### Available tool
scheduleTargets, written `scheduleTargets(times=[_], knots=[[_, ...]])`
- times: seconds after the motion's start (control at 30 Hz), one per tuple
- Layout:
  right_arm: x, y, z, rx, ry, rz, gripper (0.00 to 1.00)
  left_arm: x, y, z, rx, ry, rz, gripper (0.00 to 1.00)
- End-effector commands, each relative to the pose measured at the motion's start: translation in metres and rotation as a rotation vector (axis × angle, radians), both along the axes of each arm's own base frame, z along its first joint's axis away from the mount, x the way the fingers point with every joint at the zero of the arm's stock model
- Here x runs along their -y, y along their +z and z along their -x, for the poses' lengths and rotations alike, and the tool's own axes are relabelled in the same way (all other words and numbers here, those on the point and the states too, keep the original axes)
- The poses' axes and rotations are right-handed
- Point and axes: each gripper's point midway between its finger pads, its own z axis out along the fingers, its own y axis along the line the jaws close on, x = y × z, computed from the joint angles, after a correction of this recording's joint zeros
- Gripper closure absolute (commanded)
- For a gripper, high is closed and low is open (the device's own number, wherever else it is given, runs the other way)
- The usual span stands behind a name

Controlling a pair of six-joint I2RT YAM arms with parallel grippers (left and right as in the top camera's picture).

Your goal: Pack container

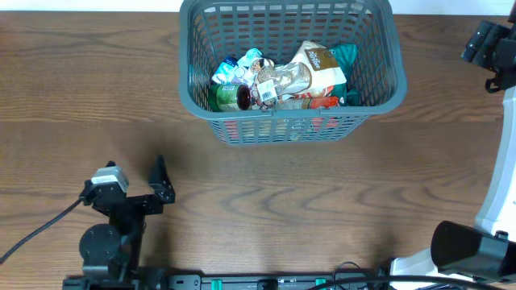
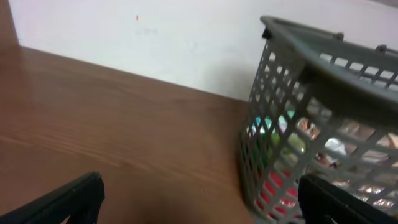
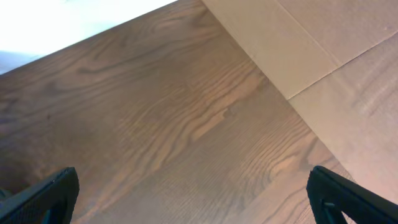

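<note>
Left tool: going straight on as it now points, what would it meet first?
The left tool looks free over the table, passing left of the basket; one finger may clip the basket's corner. Depth unclear.

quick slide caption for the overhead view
Grey lattice basket filled with mixed packets, standing at the far side of a wood-grain table

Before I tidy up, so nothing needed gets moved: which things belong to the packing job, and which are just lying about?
Job: grey lattice basket; inside it, cream snack bag, clear barcoded pack, green jar, blue-white packet.
Lying about: black cable, front left.
</note>
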Motion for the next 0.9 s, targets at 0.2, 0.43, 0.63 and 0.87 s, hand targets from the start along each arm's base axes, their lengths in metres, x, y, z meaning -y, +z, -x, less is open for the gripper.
scheduleTargets(times=[0.2, 0.43, 0.63, 0.87], knots=[[0.003, 0.012, 0.005, 0.039, -0.02, 0.003, 0.01, 0.003, -0.024, 0.0, -0.015, -0.016, 0.016, 0.01], [0.003, 0.012, 0.005, 0.039, -0.02, 0.003, 0.01, 0.003, -0.039, -0.002, -0.021, -0.016, 0.015, 0.02], [0.003, 0.012, 0.005, 0.038, -0.02, 0.003, 0.01, 0.003, -0.05, -0.005, -0.033, -0.015, 0.015, 0.01], [0.003, 0.012, 0.005, 0.039, -0.02, 0.003, 0.01, 0.003, -0.055, -0.004, -0.034, -0.015, 0.014, 0.01]])
